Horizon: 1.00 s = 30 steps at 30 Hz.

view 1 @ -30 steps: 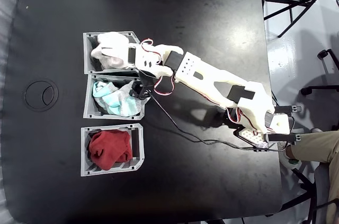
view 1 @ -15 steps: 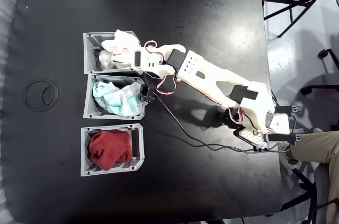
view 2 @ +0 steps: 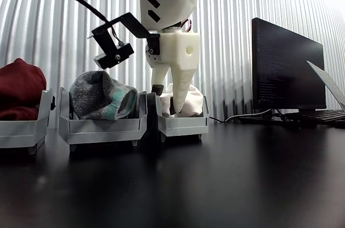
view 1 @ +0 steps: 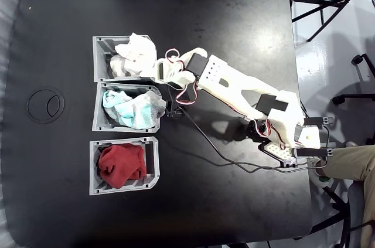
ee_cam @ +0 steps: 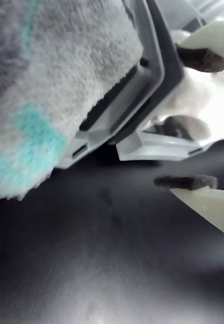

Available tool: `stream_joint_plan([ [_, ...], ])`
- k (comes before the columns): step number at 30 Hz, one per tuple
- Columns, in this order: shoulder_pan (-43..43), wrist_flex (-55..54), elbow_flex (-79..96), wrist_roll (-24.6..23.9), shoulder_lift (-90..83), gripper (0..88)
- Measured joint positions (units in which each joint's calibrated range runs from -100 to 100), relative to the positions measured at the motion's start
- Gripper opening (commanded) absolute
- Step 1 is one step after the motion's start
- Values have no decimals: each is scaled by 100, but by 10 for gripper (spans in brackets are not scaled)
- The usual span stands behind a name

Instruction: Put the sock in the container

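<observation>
Sock in container — gripper beside it.

The fixed view is looking straight down on the black surface. The other view is sitting low at surface level, facing the container. The wrist view is hovering close beside it.

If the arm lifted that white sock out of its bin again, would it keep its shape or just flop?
Probably flop: the sock is a crumpled knit bundle, already draping over the container rim. It looks light for its bulk, so the fingers should lift it easily. Its fuzzy surface likely grips rather than slips.
</observation>
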Motion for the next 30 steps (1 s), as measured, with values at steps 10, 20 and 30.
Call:
stream_joint_plan([
  [10,-339,67,-36,0,-1130,274],
  [20,-825,1497,-36,-251,-2227,12],
  [30,-1598,2658,-36,-852,-3566,13],
])
